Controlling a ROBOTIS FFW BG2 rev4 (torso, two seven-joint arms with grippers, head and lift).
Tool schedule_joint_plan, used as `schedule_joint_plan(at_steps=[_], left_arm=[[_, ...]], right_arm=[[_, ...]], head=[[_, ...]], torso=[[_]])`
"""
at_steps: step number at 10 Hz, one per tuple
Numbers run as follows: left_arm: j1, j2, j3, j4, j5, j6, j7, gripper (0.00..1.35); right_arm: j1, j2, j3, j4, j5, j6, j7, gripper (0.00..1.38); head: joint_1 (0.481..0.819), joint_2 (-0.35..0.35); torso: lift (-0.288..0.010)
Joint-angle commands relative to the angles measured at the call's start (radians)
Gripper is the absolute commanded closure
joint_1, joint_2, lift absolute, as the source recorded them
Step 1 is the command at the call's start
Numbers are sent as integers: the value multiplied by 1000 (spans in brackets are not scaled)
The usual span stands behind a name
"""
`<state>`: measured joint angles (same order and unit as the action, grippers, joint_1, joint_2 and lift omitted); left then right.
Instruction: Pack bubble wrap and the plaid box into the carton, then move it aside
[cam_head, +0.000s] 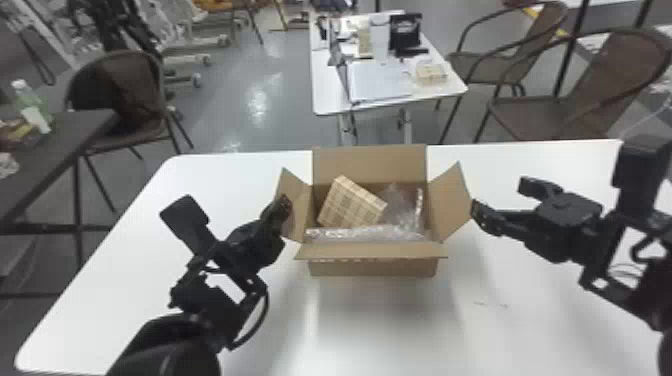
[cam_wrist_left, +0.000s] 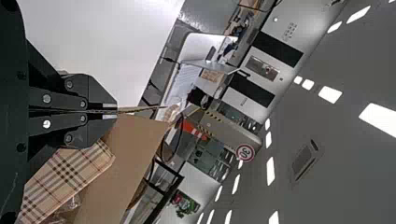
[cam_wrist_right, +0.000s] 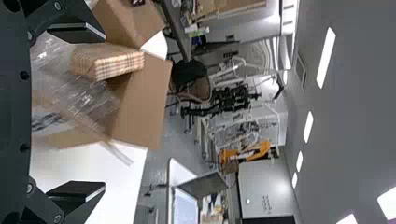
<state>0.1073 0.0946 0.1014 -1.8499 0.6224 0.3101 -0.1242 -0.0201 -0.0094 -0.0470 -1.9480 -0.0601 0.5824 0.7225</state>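
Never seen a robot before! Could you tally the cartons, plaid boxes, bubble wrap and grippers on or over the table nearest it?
Carton: 1
Plaid box: 1
Grippers: 2 (left gripper, right gripper)
Total: 4, leaving out the bubble wrap, whose separate pieces can't be told apart.

The big surface (cam_head: 380, 320) is white and flat, with round corners. An open brown carton (cam_head: 375, 268) sits on it, its flaps spread out.
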Motion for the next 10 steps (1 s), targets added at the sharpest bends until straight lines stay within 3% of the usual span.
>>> schedule_joint_plan(at_steps=[1,2,3,5,7,8,9,10], left_arm=[[11,-1,11,-2,0,-8,0,1205],[17,-1,20,-2,-1,-16,0,1205],[25,-3,27,-2,-1,-34,6,1205],[52,-10,55,-5,-16,-100,38,1205],[78,-26,123,-5,-56,-209,149,1205],[78,-39,178,-3,-112,-256,206,1205],[74,-59,225,11,-154,-330,302,1205],[63,-79,256,41,-184,-422,420,1205]], right_arm=[[128,2,-102,-26,46,-59,-5,174],[209,9,-157,-35,59,-151,-25,174],[278,10,-211,-23,54,-262,-41,174],[384,10,-312,-28,52,-340,-92,174],[399,10,-333,-29,42,-340,-87,174],[390,10,-333,-23,37,-332,-75,174],[381,10,-330,-22,36,-325,-69,174],[373,10,-323,-22,32,-314,-63,174]], head=[[648,145],[682,105],[695,69],[695,23],[695,-2],[695,31],[695,60],[695,131]], torso=[[-166],[-166],[-166],[-166],[-166],[-166],[-166],[-166]])
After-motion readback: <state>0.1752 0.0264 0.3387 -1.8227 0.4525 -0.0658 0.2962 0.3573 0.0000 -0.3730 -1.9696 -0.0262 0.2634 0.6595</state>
